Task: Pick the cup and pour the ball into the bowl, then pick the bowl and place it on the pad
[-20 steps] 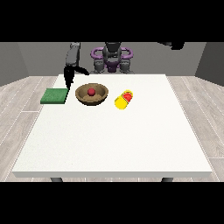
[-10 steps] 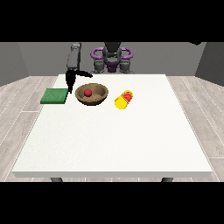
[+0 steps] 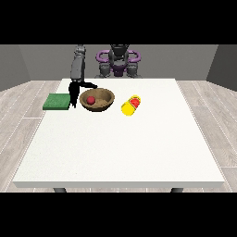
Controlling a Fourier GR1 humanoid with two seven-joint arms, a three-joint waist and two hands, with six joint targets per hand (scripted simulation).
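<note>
While ball [image 3: 90,99] sits in bowl [image 3: 97,99], cup [image 3: 131,106] (tipped) beside

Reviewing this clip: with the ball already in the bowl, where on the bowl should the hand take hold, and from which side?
Probably the bowl's rim on the pad-facing side, at the view's left. The bowl sits upright with an open, flared rim, the red ball inside, so a pinch over that edge from above suits it. The hand at the view's left hangs right there, between bowl and green pad. The yellow cup lies clear on the other side.
</note>
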